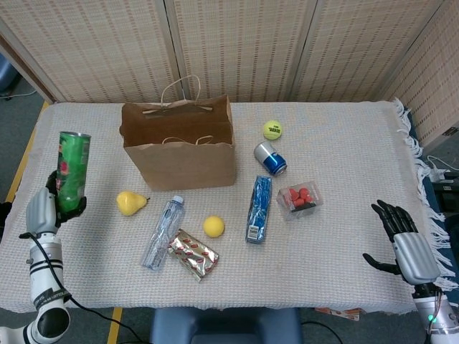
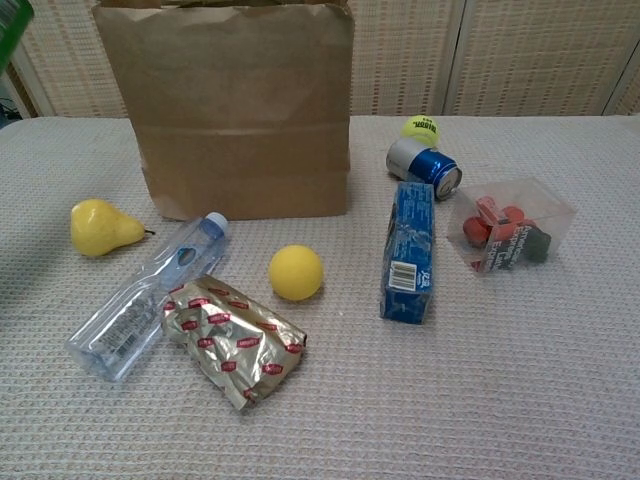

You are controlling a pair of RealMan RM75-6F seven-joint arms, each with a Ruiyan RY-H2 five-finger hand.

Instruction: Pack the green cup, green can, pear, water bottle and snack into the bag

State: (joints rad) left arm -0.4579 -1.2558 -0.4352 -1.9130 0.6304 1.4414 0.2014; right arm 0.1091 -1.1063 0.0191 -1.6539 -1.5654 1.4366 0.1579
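Observation:
My left hand (image 1: 43,209) grips the green can (image 1: 72,170) and holds it upright in the air over the table's left edge. In the chest view only a corner of the green can (image 2: 10,20) shows at the top left. The brown paper bag (image 1: 179,147) stands open at the back centre. In front of it lie the yellow pear (image 1: 130,202), the clear water bottle (image 1: 163,233) and the foil snack pack (image 1: 194,254). My right hand (image 1: 405,244) hovers open at the table's right front corner, holding nothing.
A yellow ball (image 1: 213,226) lies in front of the bag; a blue box (image 1: 259,208), a blue can (image 1: 270,158), a tennis ball (image 1: 272,130) and a clear tub of red pieces (image 1: 299,198) lie right of the bag. Wicker screens stand behind the table.

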